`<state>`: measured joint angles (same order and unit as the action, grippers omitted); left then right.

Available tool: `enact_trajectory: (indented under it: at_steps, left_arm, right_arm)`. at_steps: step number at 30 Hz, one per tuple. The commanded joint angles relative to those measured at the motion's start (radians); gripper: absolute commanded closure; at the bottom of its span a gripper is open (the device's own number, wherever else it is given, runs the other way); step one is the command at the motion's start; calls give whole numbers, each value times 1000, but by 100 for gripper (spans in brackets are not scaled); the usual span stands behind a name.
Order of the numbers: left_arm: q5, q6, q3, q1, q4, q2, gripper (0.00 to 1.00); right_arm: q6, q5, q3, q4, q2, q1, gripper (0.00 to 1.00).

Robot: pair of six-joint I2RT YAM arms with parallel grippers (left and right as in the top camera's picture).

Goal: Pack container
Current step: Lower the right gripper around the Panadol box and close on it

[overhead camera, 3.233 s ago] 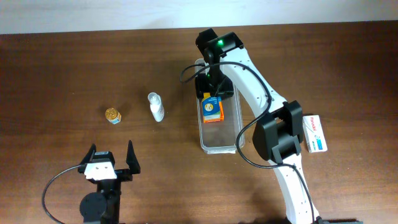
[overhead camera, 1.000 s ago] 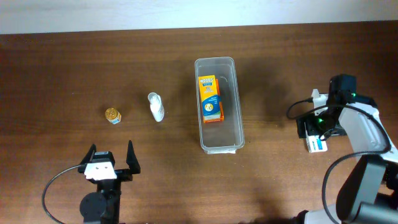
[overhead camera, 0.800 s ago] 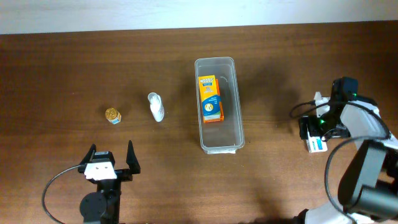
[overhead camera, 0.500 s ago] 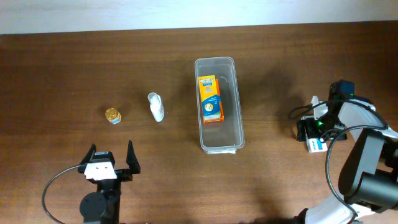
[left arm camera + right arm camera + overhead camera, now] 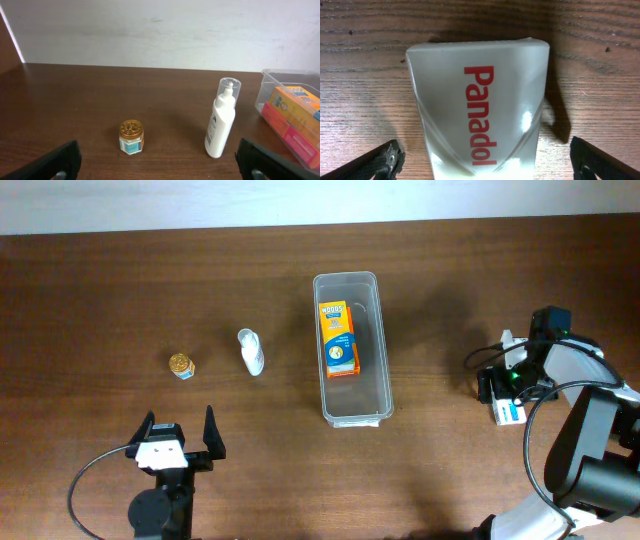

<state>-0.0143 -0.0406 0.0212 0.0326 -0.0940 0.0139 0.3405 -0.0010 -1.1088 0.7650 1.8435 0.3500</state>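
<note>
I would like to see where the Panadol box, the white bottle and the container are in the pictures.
Panadol box (image 5: 479, 115): right wrist view, on the red lettering.
white bottle (image 5: 220, 127): left wrist view, middle of its body.
container (image 5: 358, 396): overhead view, bare part of its floor.

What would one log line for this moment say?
right gripper: open at Panadol box | left gripper: open, empty | container: holds orange box | white bottle, small jar: on table
</note>
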Motion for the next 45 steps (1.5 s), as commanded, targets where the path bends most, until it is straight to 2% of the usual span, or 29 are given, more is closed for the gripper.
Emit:
enact_trajectory:
  at_steps: [1, 27, 29, 33, 45]
  left_arm:
    - [8, 15, -6, 5, 2, -6, 0]
    - [8, 16, -6, 5, 2, -6, 1]
    - [8, 16, -6, 5, 2, -6, 1]
    - [8, 16, -6, 5, 2, -6, 1]
    - [8, 15, -6, 5, 2, -6, 1]
  right_arm:
    - [0, -14, 6, -2, 11, 5, 0]
    - [0, -39, 6, 4, 65, 5, 0]
    - [0, -38, 6, 3, 65, 5, 6]
    - [-1, -31, 6, 4, 65, 5, 28]
    - [-63, -33, -45, 21, 65, 5, 47]
